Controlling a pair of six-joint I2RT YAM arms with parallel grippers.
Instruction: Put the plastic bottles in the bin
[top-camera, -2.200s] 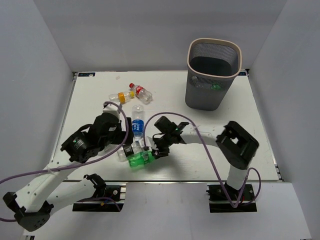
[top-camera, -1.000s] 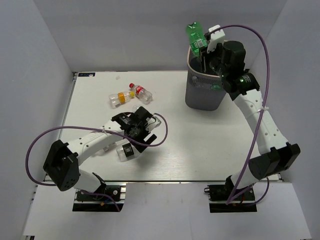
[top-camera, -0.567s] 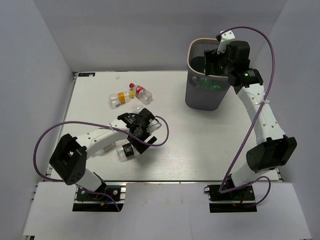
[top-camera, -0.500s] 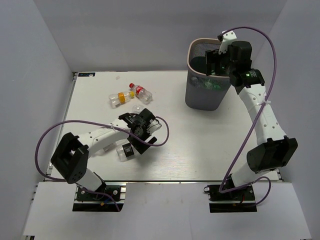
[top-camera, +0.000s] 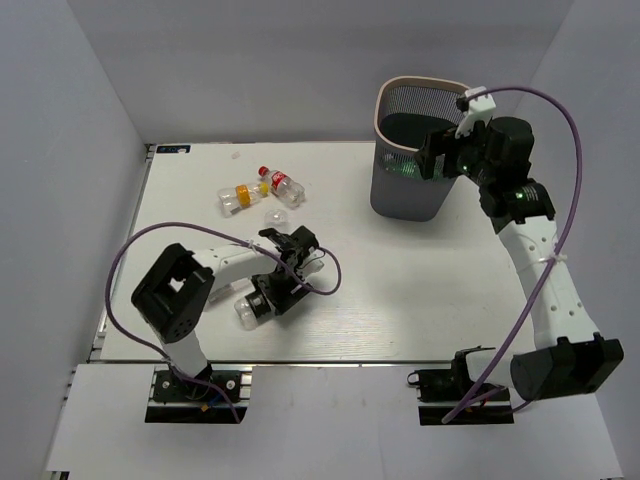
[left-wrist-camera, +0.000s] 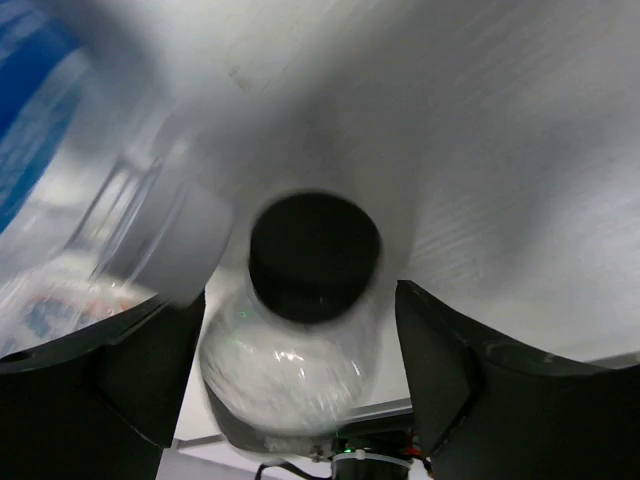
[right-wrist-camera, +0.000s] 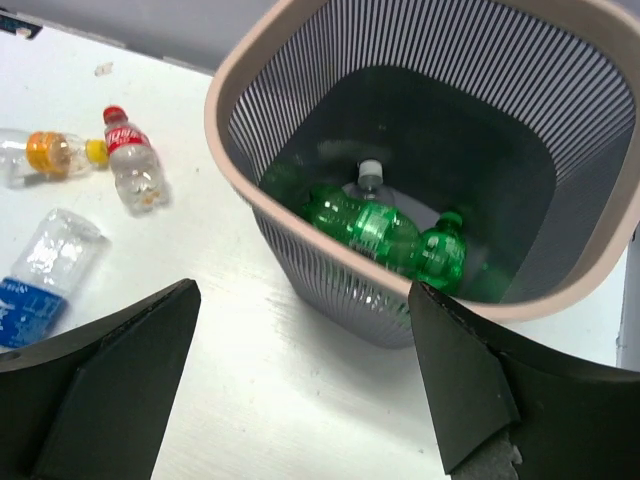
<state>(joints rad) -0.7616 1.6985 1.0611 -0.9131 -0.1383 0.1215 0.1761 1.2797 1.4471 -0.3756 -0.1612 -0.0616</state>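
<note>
A clear plastic bottle with a black cap (left-wrist-camera: 315, 255) lies between the fingers of my left gripper (left-wrist-camera: 300, 300), which is open; a gap shows on the right side. From above, this bottle (top-camera: 245, 310) lies near the table's front edge under my left gripper (top-camera: 272, 295). A blue-labelled bottle (left-wrist-camera: 40, 130) lies just beside it. My right gripper (right-wrist-camera: 303, 292) is open and holds nothing, and it hangs by the near side of the bin (right-wrist-camera: 230, 150). Two green bottles (right-wrist-camera: 365, 225) and a white-capped clear one (right-wrist-camera: 370, 175) lie inside the bin (top-camera: 425, 190).
A red-labelled bottle (top-camera: 285, 187) and an orange-labelled one (top-camera: 238, 196) lie at the back left of the white table (top-camera: 420, 290). My left arm is folded low over the front-left area. Grey walls close in three sides.
The green bottle that my right gripper held over the bin now lies inside it, and that gripper has opened and drawn back. My left gripper has moved onto the black-capped bottle.
</note>
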